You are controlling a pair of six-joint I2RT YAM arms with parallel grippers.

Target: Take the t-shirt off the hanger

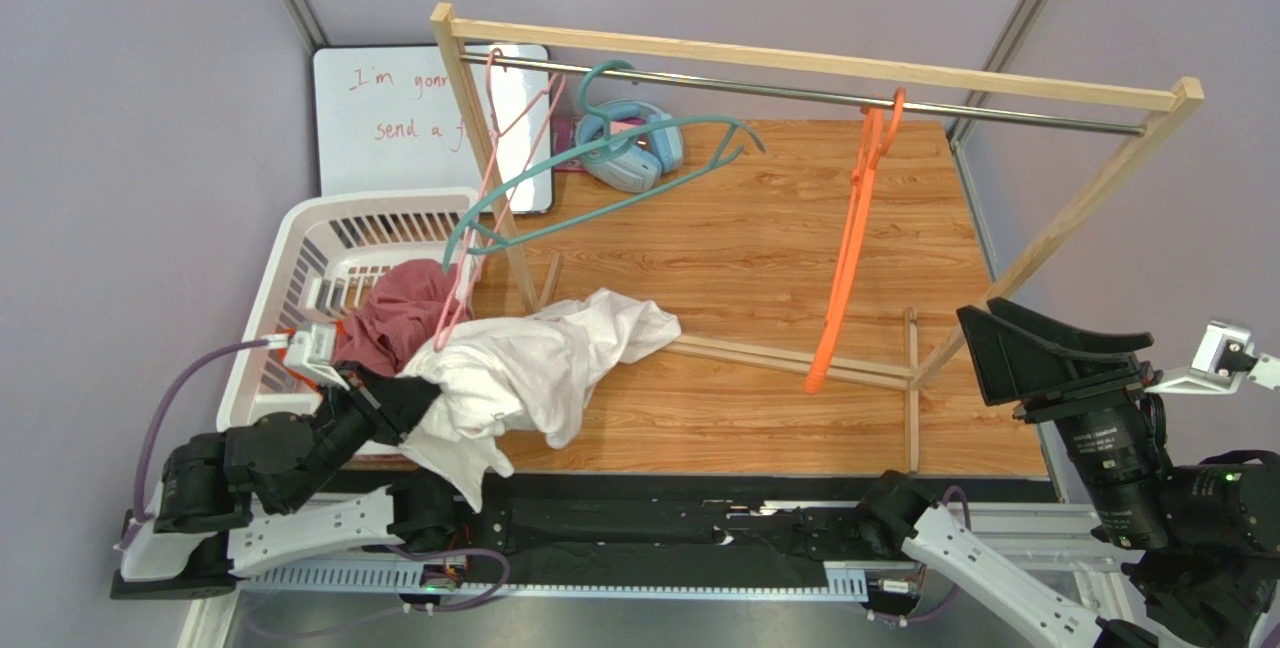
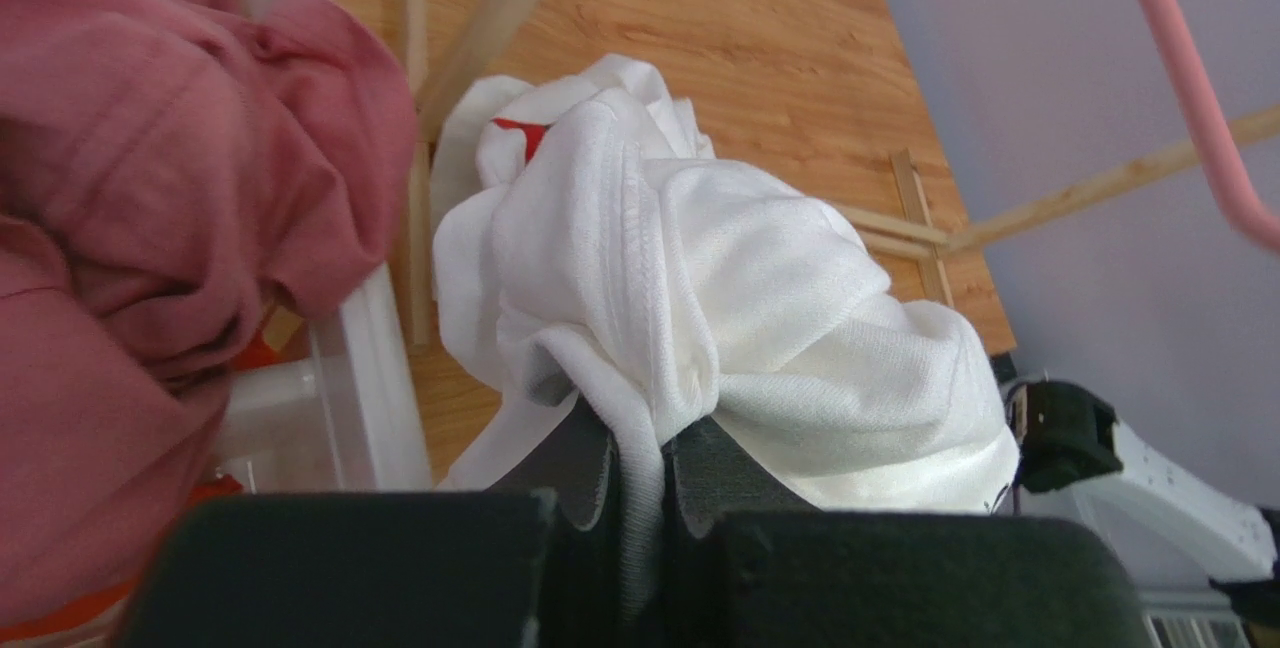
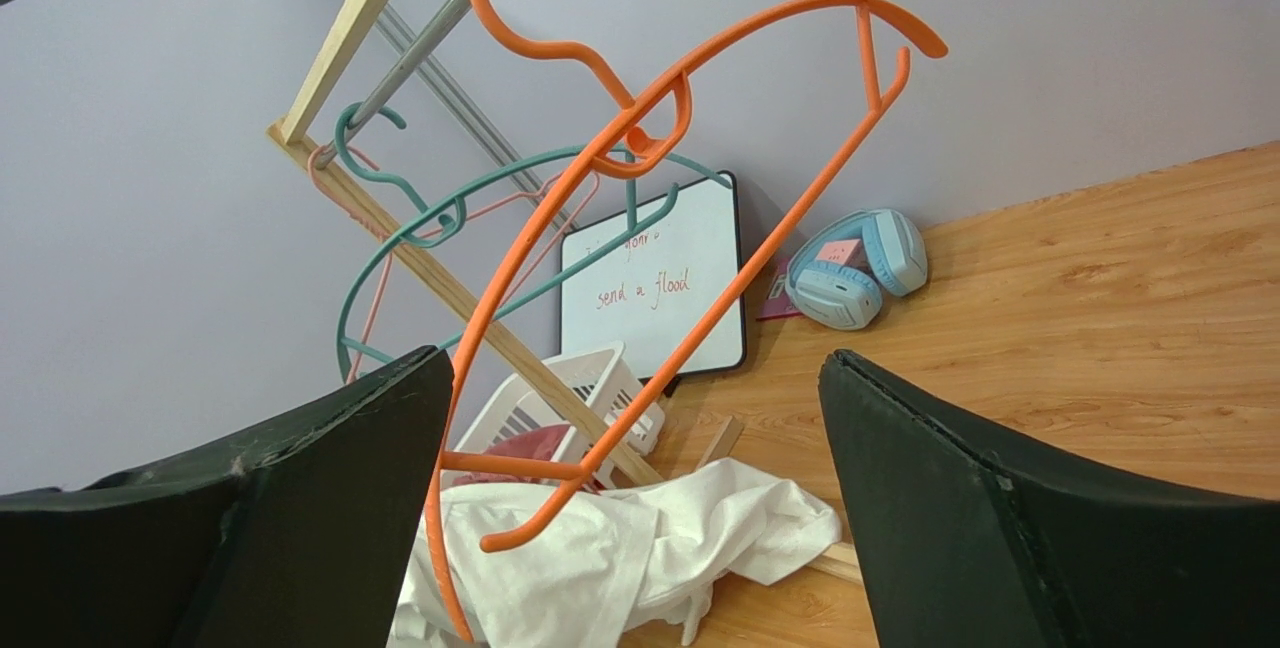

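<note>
left pincer [image 2: 643,483] gripped white t-shirt [image 2: 721,273] just right of basket [image 1: 323,228] | t-shirt hung bunched above tabletop [image 1: 751,228] | right pincer [image 3: 634,371] stood wide, empty, well right of basket

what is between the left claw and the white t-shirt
Nothing visible: the left claw is shut on a fold of the white t-shirt. The red cloth lies beside it, not between them.

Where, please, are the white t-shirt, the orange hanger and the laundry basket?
white t-shirt [image 1: 526,371]: top external view, middle of the crumpled fabric.
orange hanger [image 1: 849,251]: top external view, its long arm.
laundry basket [image 1: 376,206]: top external view, far rim.
</note>
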